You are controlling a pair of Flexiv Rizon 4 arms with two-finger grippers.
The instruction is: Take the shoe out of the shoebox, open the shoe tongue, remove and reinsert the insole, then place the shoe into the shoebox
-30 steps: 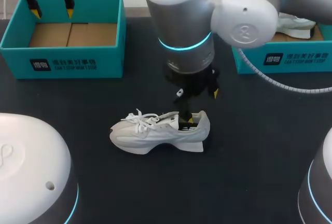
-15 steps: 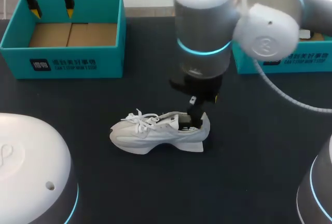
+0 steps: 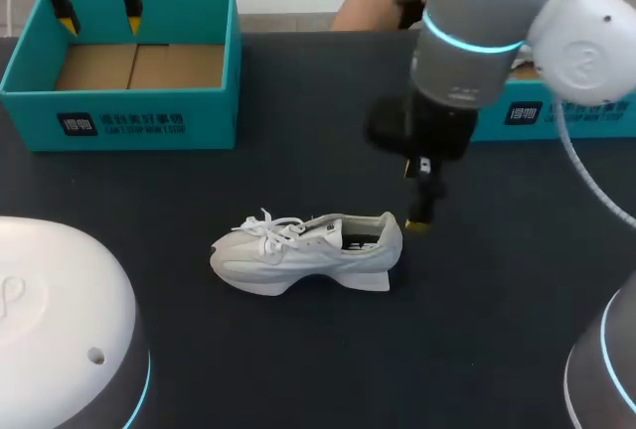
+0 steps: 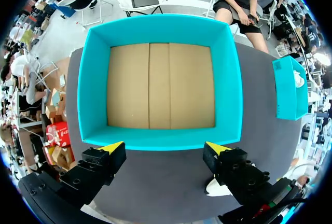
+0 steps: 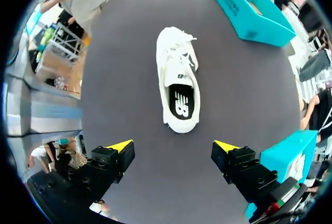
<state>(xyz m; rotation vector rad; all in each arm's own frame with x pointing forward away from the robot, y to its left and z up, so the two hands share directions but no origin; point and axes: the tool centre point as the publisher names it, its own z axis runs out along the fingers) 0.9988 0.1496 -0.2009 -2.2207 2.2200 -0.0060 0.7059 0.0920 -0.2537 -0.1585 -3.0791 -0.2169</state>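
head view: a white shoe (image 3: 308, 250) stands on its sole at the middle of the dark tabletop (image 3: 497, 300), toe toward the view's left. the right arm (image 3: 467, 42) hangs its jaws just beside the heel. the left jaws hover over the far rim of an empty teal shoebox (image 3: 124, 121).

left wrist view: the left jaws stand spread wide, holding nothing, the shoebox ahead of them.

right wrist view: the right jaws are parted and empty, the shoe ahead, its black insole (image 5: 181, 102) showing inside.
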